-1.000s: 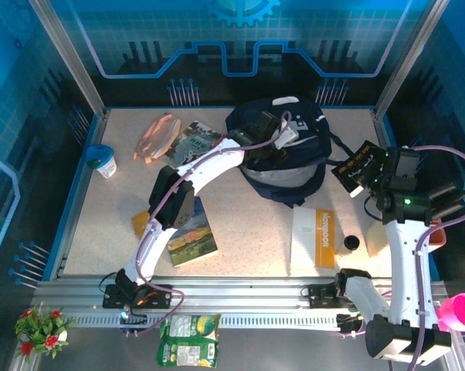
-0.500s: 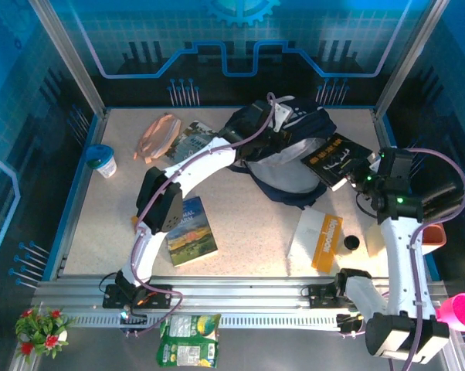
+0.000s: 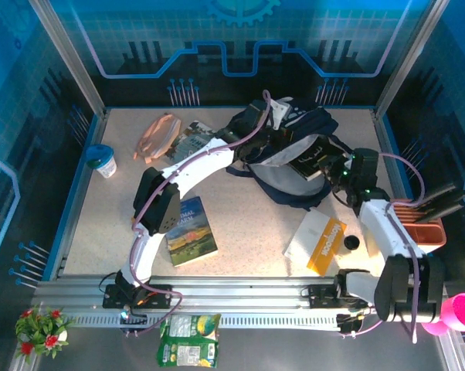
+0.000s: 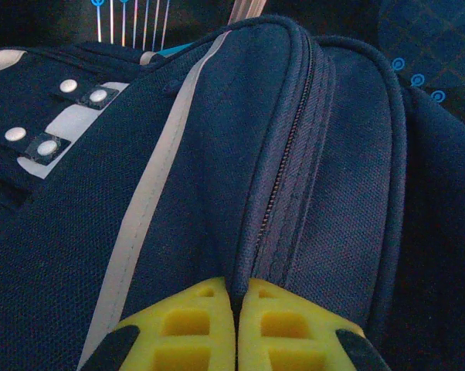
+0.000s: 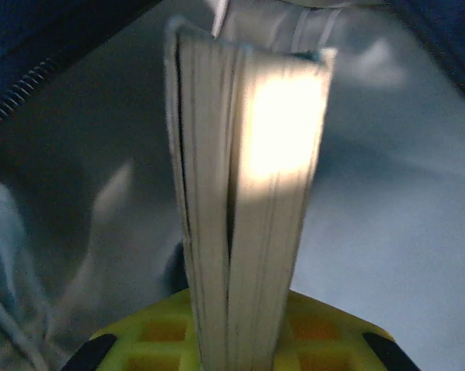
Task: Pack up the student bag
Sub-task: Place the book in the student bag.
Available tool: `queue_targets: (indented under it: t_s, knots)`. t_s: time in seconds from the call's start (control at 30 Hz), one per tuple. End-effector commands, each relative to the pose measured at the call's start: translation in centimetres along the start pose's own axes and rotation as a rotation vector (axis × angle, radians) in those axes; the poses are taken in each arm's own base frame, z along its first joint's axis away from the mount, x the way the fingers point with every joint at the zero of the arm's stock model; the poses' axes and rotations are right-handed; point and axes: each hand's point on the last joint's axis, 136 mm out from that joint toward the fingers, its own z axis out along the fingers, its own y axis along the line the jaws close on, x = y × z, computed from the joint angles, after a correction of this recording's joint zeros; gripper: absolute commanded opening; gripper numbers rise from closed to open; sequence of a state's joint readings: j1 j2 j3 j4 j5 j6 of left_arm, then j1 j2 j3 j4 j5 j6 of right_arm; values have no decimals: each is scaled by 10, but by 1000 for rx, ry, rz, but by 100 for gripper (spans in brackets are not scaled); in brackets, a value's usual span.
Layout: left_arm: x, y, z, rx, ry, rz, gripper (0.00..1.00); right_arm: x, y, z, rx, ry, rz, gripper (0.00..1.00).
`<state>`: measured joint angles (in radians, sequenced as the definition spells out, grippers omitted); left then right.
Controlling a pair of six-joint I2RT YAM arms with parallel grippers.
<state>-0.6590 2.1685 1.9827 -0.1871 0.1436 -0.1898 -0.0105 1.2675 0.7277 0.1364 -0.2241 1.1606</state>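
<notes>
Swinging in from the right, the dark book (image 3: pixel 313 160) has reached the mouth of the student bag (image 3: pixel 313 124). The right fingers (image 5: pixel 151 340) clamp its lower edge, and beyond them its pages point into the grey lining (image 5: pixel 387 216). The left fingers (image 4: pixel 190 325) are pinched tight on the bag's zipper seam (image 4: pixel 283 178), which rises just ahead of them. Packing looks barely begun: other books (image 3: pixel 190 232), a pink pouch (image 3: pixel 157 137) and a cup (image 3: pixel 103 161) lie on the surface (image 3: pixel 248 224).

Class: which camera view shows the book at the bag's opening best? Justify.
Top external: the dark book shows its cover and its place in the student bag's grey-lined opening. From the right wrist, its page edges face us, clamped in the right gripper. Left wrist: bag fabric.
</notes>
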Motion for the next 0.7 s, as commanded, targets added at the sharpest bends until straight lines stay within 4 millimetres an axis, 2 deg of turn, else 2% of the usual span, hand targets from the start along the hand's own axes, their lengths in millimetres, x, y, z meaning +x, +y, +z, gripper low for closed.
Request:
queue_targets:
  t_s: [0.0, 0.17, 0.33, 0.43, 0.47, 0.53, 0.6, 0.67]
  knots:
    - [-89, -35, -52, 112, -249, 12, 0, -24, 60, 12, -191, -121, -68, 11]
    - [-93, -26, -54, 119, -256, -35, 0, -24, 50, 54, -167, -144, -57, 11]
    - [-93, -24, -55, 144, -256, -52, 0, -20, 55, 88, -223, -150, -77, 10]
    - [-90, -20, -52, 140, -245, -57, 0, -15, 41, 107, -208, -145, -30, 11]
    - [-88, -19, -51, 140, -240, -61, 0, -18, 45, 113, -213, -153, -17, 12]
    - [-87, -16, -51, 142, -234, -70, 0, -14, 38, 123, -196, -147, -5, 13]
    - [-84, -13, -49, 139, -227, -79, 0, -7, 29, 133, -164, -117, 1, 16]
    - [-83, -10, -49, 136, -224, -84, 0, 0, 24, 137, -150, -89, -17, 28]
